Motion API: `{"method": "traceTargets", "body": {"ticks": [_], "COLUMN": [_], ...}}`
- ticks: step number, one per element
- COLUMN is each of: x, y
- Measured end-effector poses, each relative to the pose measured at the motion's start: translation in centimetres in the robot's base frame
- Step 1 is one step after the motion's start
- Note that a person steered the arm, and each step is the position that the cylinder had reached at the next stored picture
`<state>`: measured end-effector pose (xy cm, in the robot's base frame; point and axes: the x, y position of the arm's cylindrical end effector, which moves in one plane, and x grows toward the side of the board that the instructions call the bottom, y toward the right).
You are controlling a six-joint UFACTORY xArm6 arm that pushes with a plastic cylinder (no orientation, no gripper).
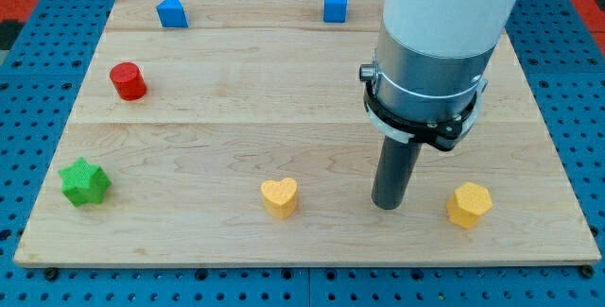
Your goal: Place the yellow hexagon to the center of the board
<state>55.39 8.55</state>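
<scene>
The yellow hexagon (469, 203) lies near the board's bottom right. My tip (388, 204) rests on the board just to the view's left of the hexagon, with a gap between them. A yellow heart (280, 196) lies further to the view's left of my tip, near the bottom edge. The arm's white and grey body hides part of the board's upper right.
A wooden board (236, 109) lies on a blue pegboard. A green star (84, 182) sits at the bottom left. A red cylinder (127, 81) sits at the left. A blue triangular block (171, 11) and a blue cube (335, 6) sit along the top edge.
</scene>
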Motion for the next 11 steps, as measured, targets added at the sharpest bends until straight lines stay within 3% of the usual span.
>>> {"method": "traceTargets", "body": {"ticks": [2, 3, 4, 6, 7, 8, 9, 10, 11], "x": [6.5, 5.6, 3.1, 1.5, -3.0, -7.1, -7.6, -9.6, -9.6], "y": [2.4, 8.9, 12.7, 5.1, 4.8, 6.3, 12.3, 12.5, 4.8]}}
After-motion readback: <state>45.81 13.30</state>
